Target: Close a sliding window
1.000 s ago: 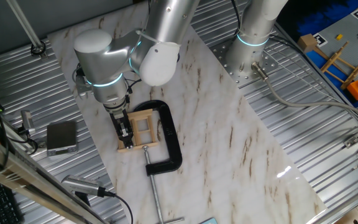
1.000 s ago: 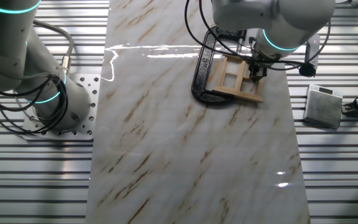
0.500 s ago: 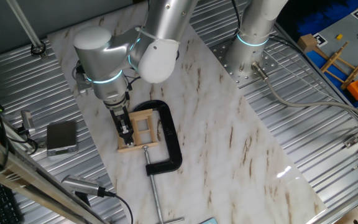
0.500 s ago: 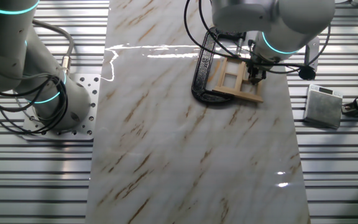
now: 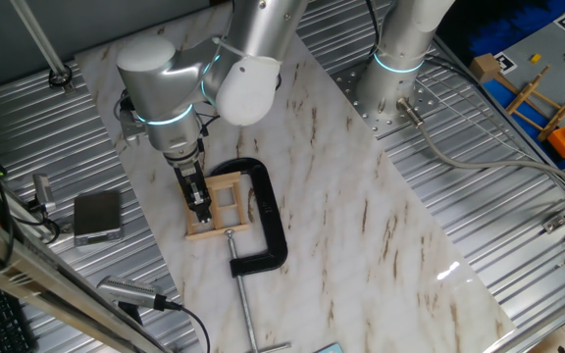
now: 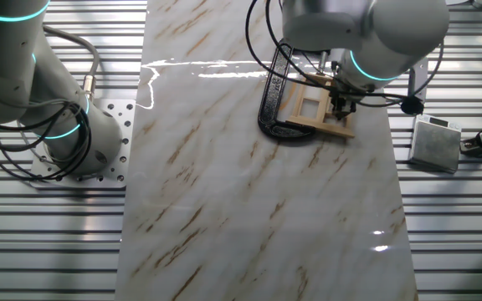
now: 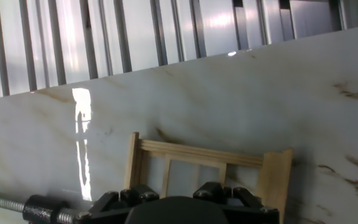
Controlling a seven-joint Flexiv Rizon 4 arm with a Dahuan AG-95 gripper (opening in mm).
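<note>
1 gripper (image 5: 200, 204), pointing down onto 1 sliding window (image 5: 226, 203); tips sit over the opening between the window's side rail and middle bar, on the side toward the grey box. In the other fixed view the gripper (image 6: 339, 105) is over the window (image 6: 315, 106) half nearest that box. Fingers look close together, but can't tell if they pinch any part of the frame – tips too small and dark in both fixed views, and in hand view only the gripper body shows at the bottom edge.

Window: light wood, lies flat on the marble table (image 5: 361, 226), directly under the gripper. Hand view shows the window (image 7: 211, 169) just ahead of the fingers: 2 side posts, top rail, thin inner bars.

1 black C-clamp (image 5: 268, 211) wraps round the window on the side away from the gripper, jaw touching the frame; its screw rod (image 5: 242, 299) runs off toward the table's near edge. In hand view the rod (image 7: 17, 204) is low left of the gripper.

1 grey box (image 5: 97, 216) off the table on the ribbed metal, beside the gripper, apart from the window. 1 arm base visible: that of the arm carrying the gripper.
</note>
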